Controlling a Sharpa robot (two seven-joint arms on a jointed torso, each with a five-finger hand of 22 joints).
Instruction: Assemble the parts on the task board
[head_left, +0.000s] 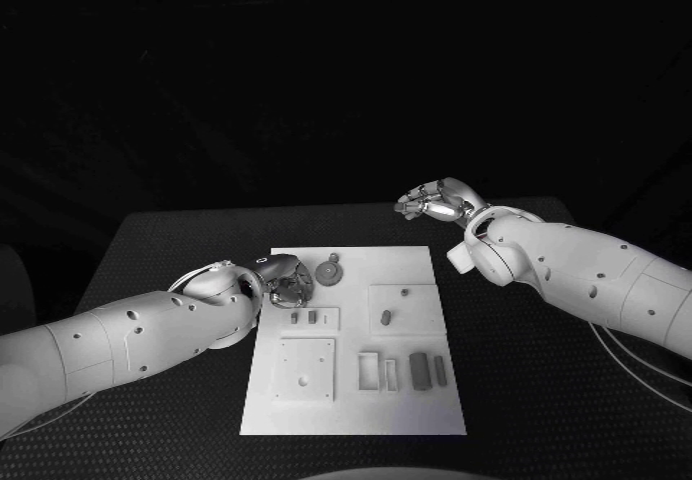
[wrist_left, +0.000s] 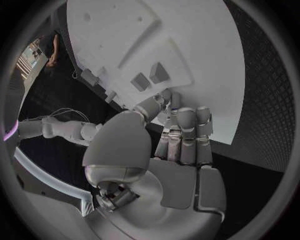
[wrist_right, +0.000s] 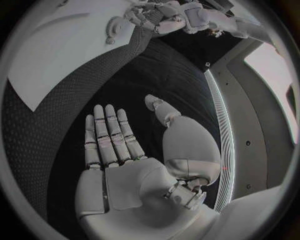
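White task board (head_left: 411, 262), grey parts (head_left: 420, 370), black dotted-looking table (head_left: 173, 240), silver fingers (wrist_right: 107, 135)

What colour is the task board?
The task board is white, against the black table; the head view shows it best.

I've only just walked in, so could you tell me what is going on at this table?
The robot is working on the white task board, which carries small grey parts. Its left hand is down at the board's far left edge, beside the round gear-like part; whether it holds anything cannot be told. Its right hand is open, fingers straight, over the black table off the board's far right corner, holding nothing.
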